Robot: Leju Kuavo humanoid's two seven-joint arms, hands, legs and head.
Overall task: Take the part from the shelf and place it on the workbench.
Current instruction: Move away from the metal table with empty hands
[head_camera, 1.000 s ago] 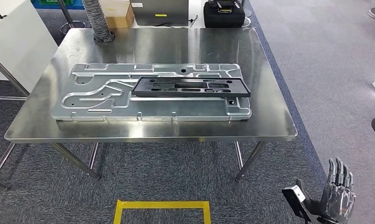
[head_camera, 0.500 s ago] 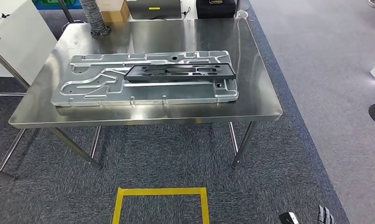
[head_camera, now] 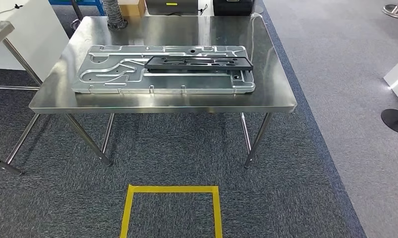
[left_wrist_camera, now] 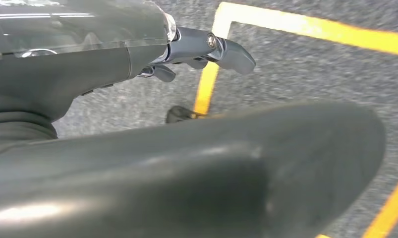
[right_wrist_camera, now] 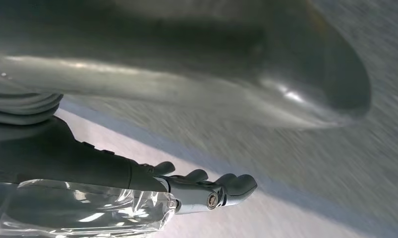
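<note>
Black part (head_camera: 199, 62) lying flat on the large silver machined plate (head_camera: 163, 76), toward its far right side, both resting on the steel table (head_camera: 162, 103). At the tabletop's back left: a ribbed grey hose. Beyond the table's far edge: a cardboard box (head_camera: 133, 6), dark cases (head_camera: 231, 6). White cabinet (head_camera: 26, 34) at the table's left; a round dark base (head_camera: 396, 120) on the grey floor to the right. Yellow tape square (head_camera: 171, 208) on the carpet in front of the table. Left hand (left_wrist_camera: 197, 52) hanging over the carpet beside the yellow tape, fingers loosely extended, grasping nothing. Right hand (right_wrist_camera: 206, 188) likewise released, fingers apart, above blurred floor.
</note>
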